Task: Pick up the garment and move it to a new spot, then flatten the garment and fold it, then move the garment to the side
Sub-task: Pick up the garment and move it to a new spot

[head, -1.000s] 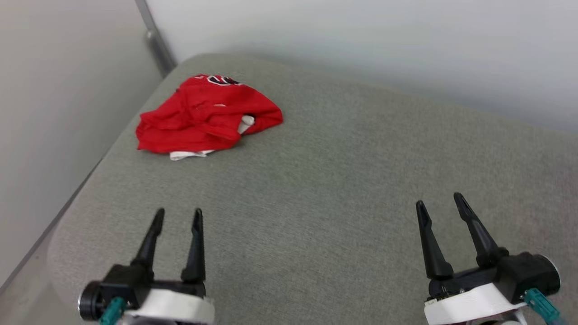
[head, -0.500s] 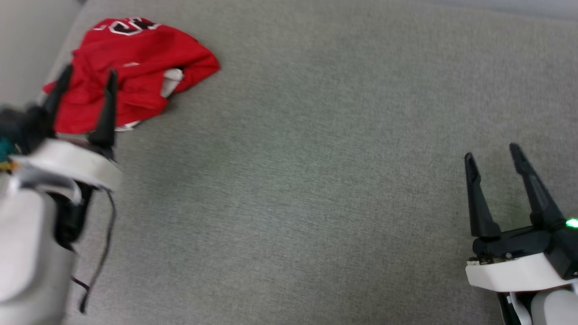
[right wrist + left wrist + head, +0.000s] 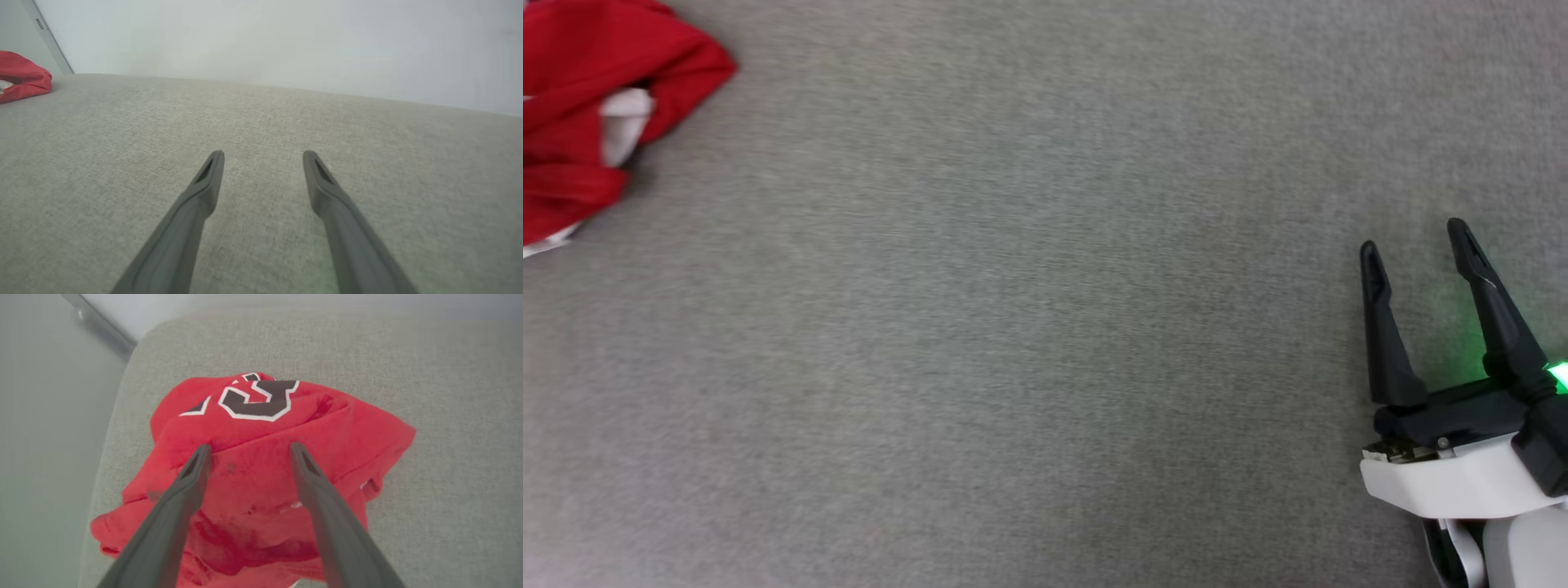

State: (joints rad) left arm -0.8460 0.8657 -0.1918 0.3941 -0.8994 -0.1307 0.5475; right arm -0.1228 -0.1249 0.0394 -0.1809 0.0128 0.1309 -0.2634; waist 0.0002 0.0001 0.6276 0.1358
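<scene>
As the left wrist camera sees it: the garment (image 3: 335,428) is a crumpled red heap near a rounded corner of the grey upholstered surface (image 3: 449,396), with a black numeral (image 3: 261,400) outlined in white on its far side. The head view catches just a red fold around a white patch at its upper left edge.
Left hand (image 3: 250,446): fingers spread wide and holding nothing, poised over the middle of the heap. I cannot tell whether the tips touch the cloth.
Garment's lie: in the left wrist view the long axis runs from near left to far right. The numeral end faces away from the fingers, and a rounded red corner points right over bare fabric.
Right hand (image 3: 1414,235): fingers parted and empty, low over the bare surface at the head view's lower right, with a green light (image 3: 1558,376) glowing at its base. The garment lies well apart, far to the left. The right wrist view shows it as a small red mound at the left edge, below the pale wall (image 3: 261,36).
</scene>
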